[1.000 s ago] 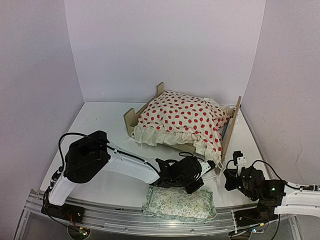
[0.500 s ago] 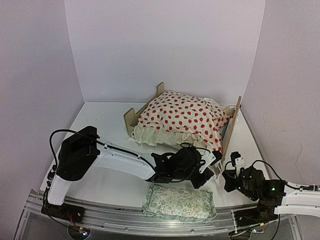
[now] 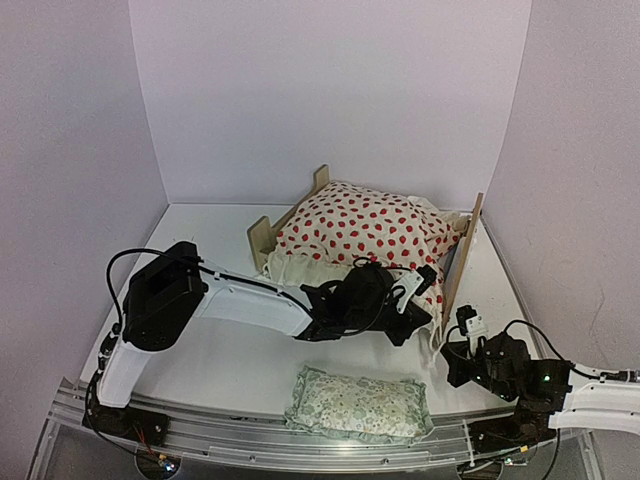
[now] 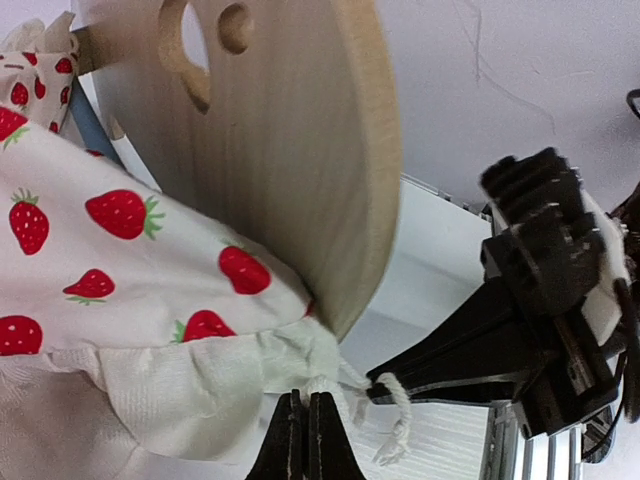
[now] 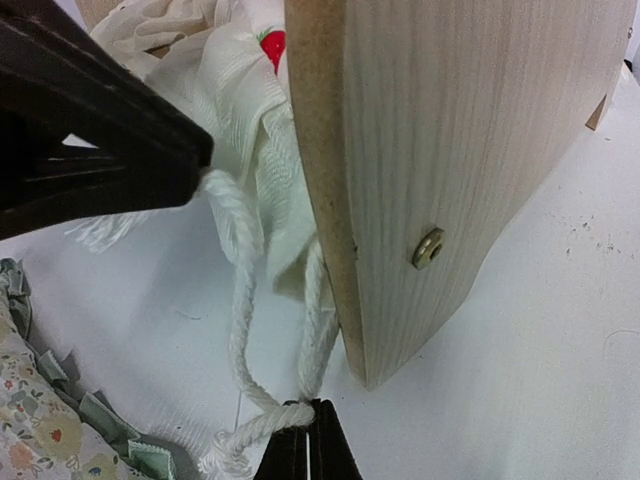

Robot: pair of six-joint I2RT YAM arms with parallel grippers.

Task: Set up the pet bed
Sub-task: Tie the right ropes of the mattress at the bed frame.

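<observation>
The pet bed (image 3: 462, 250) stands at the back centre, a light-wood frame whose headboard (image 4: 300, 150) (image 5: 450, 150) fills both wrist views. A cream red-dotted cushion (image 3: 365, 230) lies on it. At the cushion's near right corner, beside the headboard, hang white tie cords (image 5: 245, 300). My left gripper (image 3: 428, 312) (image 4: 307, 400) is shut on a cord right at the cushion's frilled corner (image 4: 200, 390). Just beside it, low on the table, my right gripper (image 3: 447, 345) (image 5: 310, 408) is shut on the cord's looped end. The bed's striped base is hidden.
A small green floral pillow (image 3: 358, 402) (image 5: 30, 420) lies on the table at the near edge, in front of the bed. White walls close in the back and both sides. My left arm (image 3: 250, 300) stretches across the table's middle.
My left gripper has moved from just above the floral pillow away to the cushion's corner at the headboard. The right gripper has shifted slightly to the left.
</observation>
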